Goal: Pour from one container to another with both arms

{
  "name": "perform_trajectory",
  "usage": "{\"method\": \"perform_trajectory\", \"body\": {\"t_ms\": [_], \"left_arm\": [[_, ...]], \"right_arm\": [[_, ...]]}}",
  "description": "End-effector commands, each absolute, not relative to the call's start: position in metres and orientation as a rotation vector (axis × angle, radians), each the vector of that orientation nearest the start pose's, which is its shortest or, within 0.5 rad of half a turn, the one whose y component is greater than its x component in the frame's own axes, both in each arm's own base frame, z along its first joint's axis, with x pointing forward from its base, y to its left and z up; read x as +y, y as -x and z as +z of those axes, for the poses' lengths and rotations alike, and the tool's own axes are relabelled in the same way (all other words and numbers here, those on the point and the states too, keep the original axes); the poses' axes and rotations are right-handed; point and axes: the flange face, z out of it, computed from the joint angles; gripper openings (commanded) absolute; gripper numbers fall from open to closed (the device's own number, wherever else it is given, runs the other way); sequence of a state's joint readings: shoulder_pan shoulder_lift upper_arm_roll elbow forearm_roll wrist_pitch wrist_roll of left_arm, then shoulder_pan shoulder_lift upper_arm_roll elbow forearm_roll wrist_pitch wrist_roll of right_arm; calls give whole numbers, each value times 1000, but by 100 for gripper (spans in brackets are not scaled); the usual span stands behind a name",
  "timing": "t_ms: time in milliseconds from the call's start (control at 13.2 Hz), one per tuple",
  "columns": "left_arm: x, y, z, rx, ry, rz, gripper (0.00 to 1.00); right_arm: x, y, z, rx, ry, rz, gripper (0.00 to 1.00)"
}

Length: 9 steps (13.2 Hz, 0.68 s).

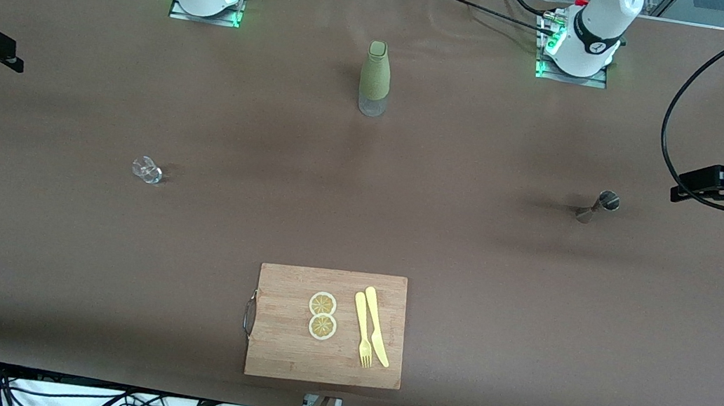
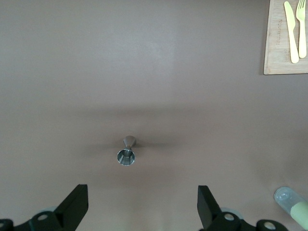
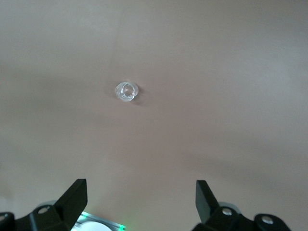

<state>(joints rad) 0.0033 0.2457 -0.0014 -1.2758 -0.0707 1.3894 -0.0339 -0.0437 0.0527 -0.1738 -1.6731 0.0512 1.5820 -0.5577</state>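
I find the tumbler (image 1: 146, 170) standing on the surface toward the right arm's end, the jigger (image 1: 597, 207) toward the left arm's. Both look light, rigid and slick; the glass is fragile. I would grip the tumbler's wall and the jigger's waist. Left tool (image 2: 140, 207) and right tool (image 3: 139, 204) hover released, holding nothing.

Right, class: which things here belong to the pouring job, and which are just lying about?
Job:
glass tumbler
metal jigger
left gripper, open, up above the jigger
right gripper, open, up above the tumbler

Lying about:
green-sleeved bottle
cutting board
lemon slices
yellow knife
yellow fork
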Motion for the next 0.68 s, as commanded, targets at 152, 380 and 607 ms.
{"method": "perform_trajectory", "body": {"t_ms": [152,380,607], "left_arm": [[7,-613,611,-92,3223,199,100],[49,-610,607,-208,3217,210,100],[109,-602,592,32,3221,251,100]], "right_arm": [[-162,-557,497,-893,2719,138,100],[-195,-556,443,-1080,2489,18,100],[-227,-555,379,-1215,2262,-191,100]]}}
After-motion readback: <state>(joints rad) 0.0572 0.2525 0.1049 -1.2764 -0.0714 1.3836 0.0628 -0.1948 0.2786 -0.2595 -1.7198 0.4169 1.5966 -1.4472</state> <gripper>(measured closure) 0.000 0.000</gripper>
